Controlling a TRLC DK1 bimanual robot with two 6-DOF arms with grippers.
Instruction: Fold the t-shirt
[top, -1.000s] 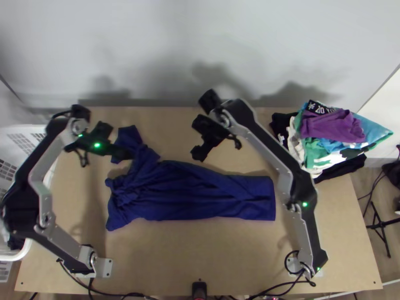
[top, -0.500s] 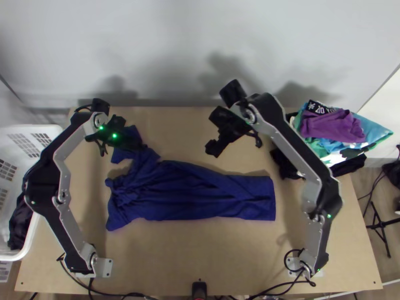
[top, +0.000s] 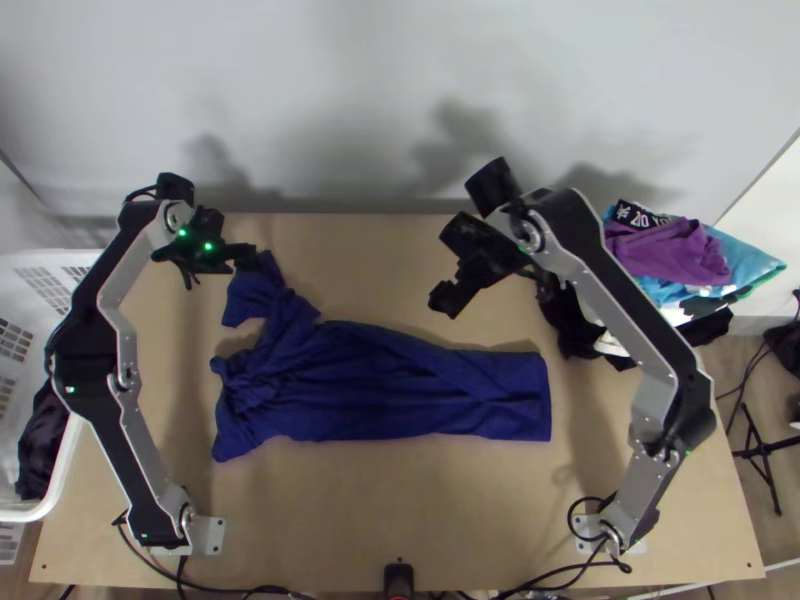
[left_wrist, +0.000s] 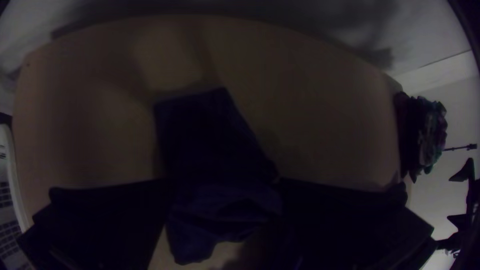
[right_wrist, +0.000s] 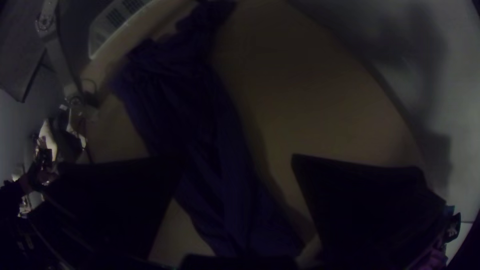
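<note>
The dark blue t-shirt (top: 390, 385) lies lengthwise on the table, its left end bunched and wrinkled, with a sleeve-like part sticking up toward the back left. My left gripper (top: 262, 262) is over the tip of that part. In the left wrist view my left gripper (left_wrist: 222, 185) is open, the blue cloth (left_wrist: 205, 130) showing between its fingers. Behind the shirt's middle, above the table, is my right gripper (top: 440, 302). The right wrist view has my right gripper (right_wrist: 232, 162) open, with the shirt (right_wrist: 200, 125) lying below it.
A pile of colourful folded clothes (top: 670, 250) sits at the back right, behind the right arm. At the left edge stands a white basket (top: 70, 440) with dark cloth inside. A small black device (top: 398, 580) is at the table's near edge.
My right gripper has moved right, away from the shirt's left part. My left gripper went right and back, then slightly left again, farther toward the wall. The shirt lies as before.
</note>
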